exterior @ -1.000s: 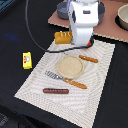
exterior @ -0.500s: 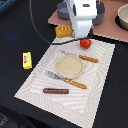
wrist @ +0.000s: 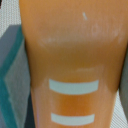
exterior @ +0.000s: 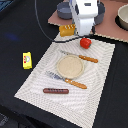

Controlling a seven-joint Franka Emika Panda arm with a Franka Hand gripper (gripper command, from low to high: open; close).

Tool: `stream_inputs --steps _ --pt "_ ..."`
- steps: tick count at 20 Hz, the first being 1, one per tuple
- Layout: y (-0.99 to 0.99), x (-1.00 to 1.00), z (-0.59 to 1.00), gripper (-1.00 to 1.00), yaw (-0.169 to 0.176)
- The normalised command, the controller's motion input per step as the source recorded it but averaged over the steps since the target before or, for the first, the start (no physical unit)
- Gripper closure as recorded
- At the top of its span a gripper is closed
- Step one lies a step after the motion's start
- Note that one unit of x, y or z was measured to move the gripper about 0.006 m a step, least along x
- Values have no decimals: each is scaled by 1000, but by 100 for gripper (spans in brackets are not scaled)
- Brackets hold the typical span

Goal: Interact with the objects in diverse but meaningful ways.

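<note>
Red tomato [exterior: 85, 43], golden bread loaf [exterior: 67, 30], yellow printed packet [exterior: 27, 60] and brown sausage [exterior: 55, 91] lie on or around a pale placemat [exterior: 35, 82] with fine stripes, set on a black table [exterior: 20, 30]. The round plate [exterior: 70, 66] is tan; fork [exterior: 66, 80] and knife [exterior: 80, 57] carry orange handles. In the wrist view, an orange surface [wrist: 75, 55] bears two pale bars.

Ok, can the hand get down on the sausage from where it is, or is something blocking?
No. The sausage lies alone on the placemat, apart from the fork and plate. The hand itself is full, holding the bread loaf.
</note>
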Motion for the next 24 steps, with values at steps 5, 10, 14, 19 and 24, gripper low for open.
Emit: stream_inputs --steps 5,10,14,19,24 --pt "187 -619 -310 100 8" --pt "279 -439 -436 100 2" --pt "235 -354 -511 100 0" --pt "229 -347 -525 100 8" --pt "295 -394 -61 -100 20"
